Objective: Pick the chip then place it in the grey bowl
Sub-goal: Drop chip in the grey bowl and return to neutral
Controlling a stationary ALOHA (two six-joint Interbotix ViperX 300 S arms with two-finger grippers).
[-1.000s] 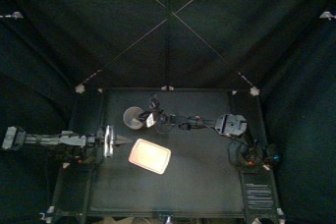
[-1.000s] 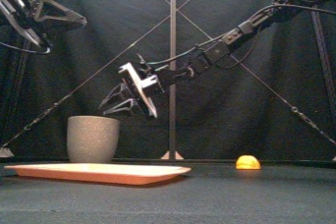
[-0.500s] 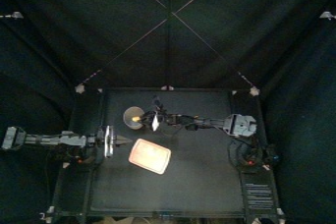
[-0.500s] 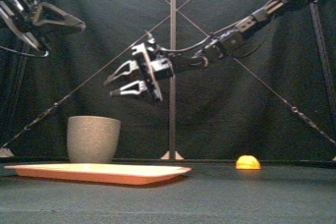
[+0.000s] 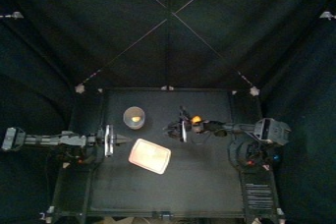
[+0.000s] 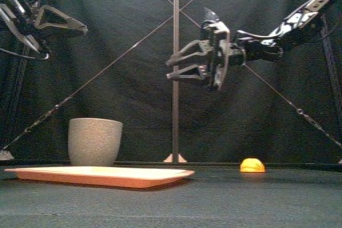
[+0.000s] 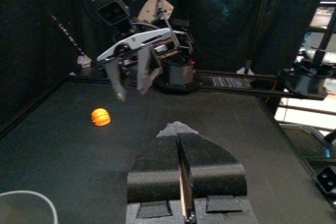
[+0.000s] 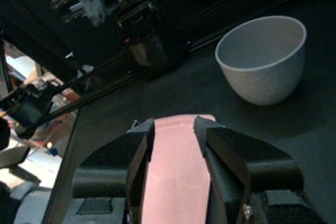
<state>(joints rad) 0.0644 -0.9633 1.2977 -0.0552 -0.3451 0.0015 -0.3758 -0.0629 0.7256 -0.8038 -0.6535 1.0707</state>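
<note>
The tall grey speckled cup (image 6: 94,141) stands upright at the back left, just behind the pink tray (image 6: 100,175). From above, a pale yellowish patch shows inside the cup (image 5: 133,118); I cannot tell whether it is the chip. My right gripper (image 6: 201,62) hangs high over the table's middle, to the right of the cup, open and holding nothing. In its own view the right gripper (image 8: 174,125) frames the tray, with the cup (image 8: 266,56) beyond. My left gripper (image 7: 178,130) is shut and rests raised at the left (image 6: 34,17).
A small orange toy (image 6: 251,165) lies on the table at the right, below and a little past the right gripper (image 5: 184,128); the left wrist view shows the toy (image 7: 101,117) too. The pink tray (image 5: 151,155) lies left of centre.
The right gripper has swung up and to the right, from just above the cup to over the table's middle, with its jaws open. The left arm has not moved.
</note>
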